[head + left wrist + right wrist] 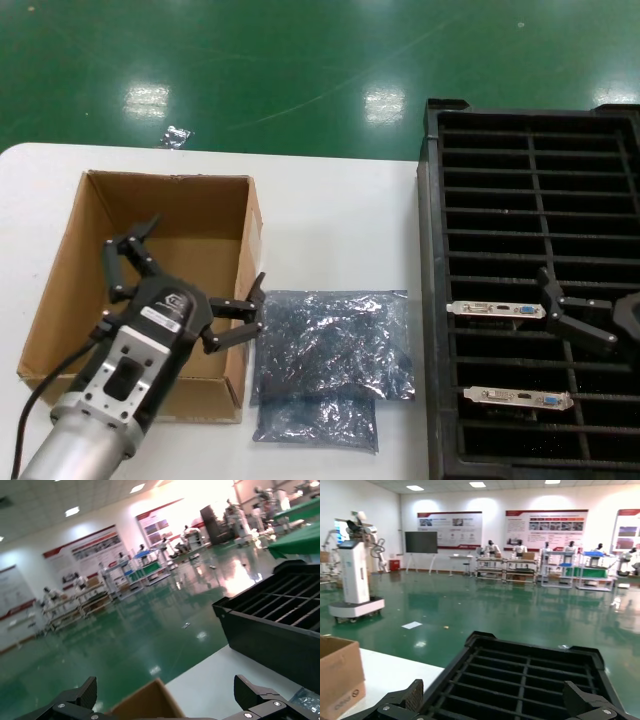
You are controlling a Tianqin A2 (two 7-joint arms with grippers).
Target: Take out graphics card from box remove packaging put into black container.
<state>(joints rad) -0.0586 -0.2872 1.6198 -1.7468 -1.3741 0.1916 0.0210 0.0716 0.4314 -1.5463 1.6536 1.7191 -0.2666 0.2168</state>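
The brown cardboard box (70, 300) stands at the left of the white table; its inside shows plain brown and no card is visible in it. My left gripper (200, 258) hovers open and empty over the box's right side. Two crinkly grey-blue bags (330, 345) lie flat on the table between the box and the black container (530, 170). Two graphics cards (497, 310) (517, 398) stand in slots of the container, silver brackets up. My right gripper (568, 312) hovers open and empty above the container, near the upper card.
In the left wrist view the open gripper (167, 695) frames the box corner (145, 705), with the container (270, 625) beyond. In the right wrist view the open gripper (495, 694) is over container slots (530, 672); the box (337, 675) stands off to one side.
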